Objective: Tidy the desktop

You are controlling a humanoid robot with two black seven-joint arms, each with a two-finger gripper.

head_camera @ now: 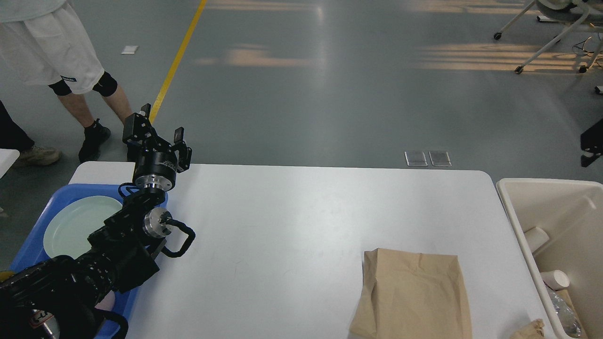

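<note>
The white desktop (pixel 292 226) fills the lower half of the head view. A flat brown paper bag (pixel 414 292) lies on it at the front right, with a crumpled scrap of brown paper (pixel 530 329) beside it at the bottom edge. My left gripper (pixel 158 128) is raised over the desktop's far left corner, open, with nothing between its fingers. A black part (pixel 591 141) pokes in at the right edge above the bin; it looks like my right gripper, but its fingers cannot be told apart.
A blue tray (pixel 33 240) holding a pale green plate (pixel 77 226) sits at the left, partly under my left arm. A beige bin (pixel 511 207) at the right holds paper cups (pixel 534 238) and crumpled rubbish. A person's legs (pixel 89 108) stand beyond the far left corner.
</note>
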